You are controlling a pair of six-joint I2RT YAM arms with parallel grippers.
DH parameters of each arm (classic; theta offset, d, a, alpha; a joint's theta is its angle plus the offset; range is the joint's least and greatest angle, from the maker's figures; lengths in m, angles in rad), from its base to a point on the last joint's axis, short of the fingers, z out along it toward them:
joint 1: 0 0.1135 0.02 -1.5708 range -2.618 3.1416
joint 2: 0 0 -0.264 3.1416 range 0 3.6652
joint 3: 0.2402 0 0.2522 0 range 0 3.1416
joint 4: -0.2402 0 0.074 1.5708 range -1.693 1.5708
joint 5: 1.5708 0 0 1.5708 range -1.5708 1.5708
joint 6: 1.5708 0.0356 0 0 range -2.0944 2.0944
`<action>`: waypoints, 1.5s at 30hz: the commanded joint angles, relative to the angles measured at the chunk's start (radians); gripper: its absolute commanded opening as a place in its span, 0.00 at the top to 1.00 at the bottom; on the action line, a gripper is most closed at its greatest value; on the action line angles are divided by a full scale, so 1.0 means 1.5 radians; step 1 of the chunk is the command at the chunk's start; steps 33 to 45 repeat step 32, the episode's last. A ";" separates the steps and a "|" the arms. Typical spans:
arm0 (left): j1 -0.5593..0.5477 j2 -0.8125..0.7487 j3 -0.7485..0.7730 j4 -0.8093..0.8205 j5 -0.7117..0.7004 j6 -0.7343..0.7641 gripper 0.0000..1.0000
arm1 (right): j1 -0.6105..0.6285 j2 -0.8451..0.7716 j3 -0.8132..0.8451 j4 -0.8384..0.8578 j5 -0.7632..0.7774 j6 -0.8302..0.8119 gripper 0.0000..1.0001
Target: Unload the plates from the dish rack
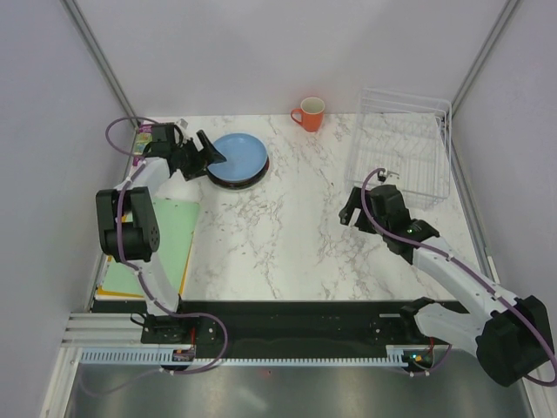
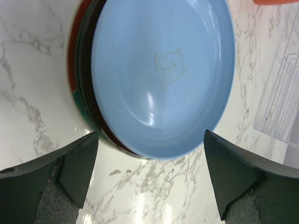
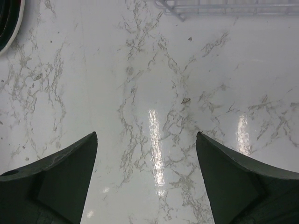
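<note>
A light blue plate (image 1: 238,157) lies on top of a stack of plates on the marble table at the back left. In the left wrist view the blue plate (image 2: 163,74) covers darker red-rimmed plates (image 2: 77,70) beneath it. My left gripper (image 1: 209,157) is open at the stack's left edge, and nothing is between its fingers (image 2: 74,163). The white wire dish rack (image 1: 402,148) stands at the back right and holds no plates. My right gripper (image 1: 351,209) is open and empty over bare marble, left of the rack's near corner (image 3: 224,7).
An orange mug (image 1: 309,113) stands at the back between the stack and the rack. A green mat (image 1: 165,239) with coloured sheets lies by the left arm. The plate stack's edge shows at the top left of the right wrist view (image 3: 9,28).
</note>
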 commanded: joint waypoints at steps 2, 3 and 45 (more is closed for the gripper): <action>0.009 -0.110 -0.042 -0.052 -0.043 0.037 0.00 | -0.003 -0.038 0.025 -0.037 0.064 -0.047 0.03; 0.008 -0.128 -0.057 -0.053 -0.044 0.037 0.00 | -0.003 -0.045 0.032 -0.051 0.079 -0.058 0.02; -0.091 -0.797 -0.357 0.010 -0.167 0.169 0.00 | -0.002 -0.064 0.109 -0.028 0.398 -0.290 0.02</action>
